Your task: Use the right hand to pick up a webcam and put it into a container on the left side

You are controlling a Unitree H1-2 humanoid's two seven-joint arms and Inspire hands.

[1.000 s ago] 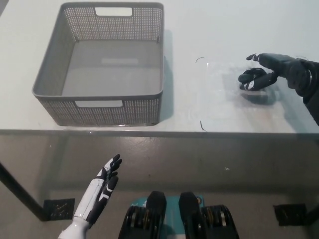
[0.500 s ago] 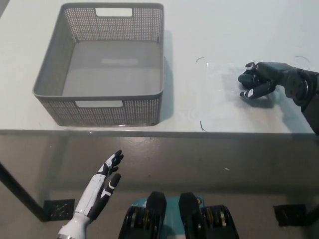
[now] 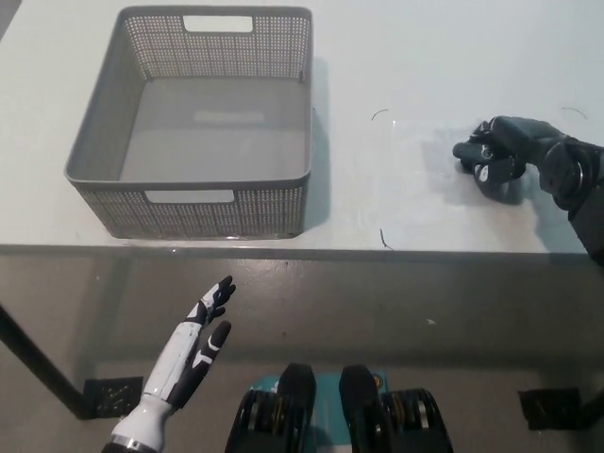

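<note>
My black right hand [image 3: 505,151] lies on the white table [image 3: 396,57] at the right, fingers curled shut around a small dark webcam [image 3: 481,157]. Only a bit of the webcam peeks out at the fingertips; the rest is hidden, and it blends with the hand. The grey perforated basket [image 3: 189,179] stands at the left of the table with nothing inside, well apart from the right hand. My white left hand [image 3: 193,347] hangs open below the table's front edge at the lower left.
A faint clear film patch with thin dark corner marks [image 3: 382,240] lies on the table under and left of the right hand. The table's front edge [image 3: 302,248] crosses the picture's middle. Dark floor shows below.
The right hand's fingers have curled in from spread to closed around the webcam, and the hand has come down slightly. The left hand has risen a little.
</note>
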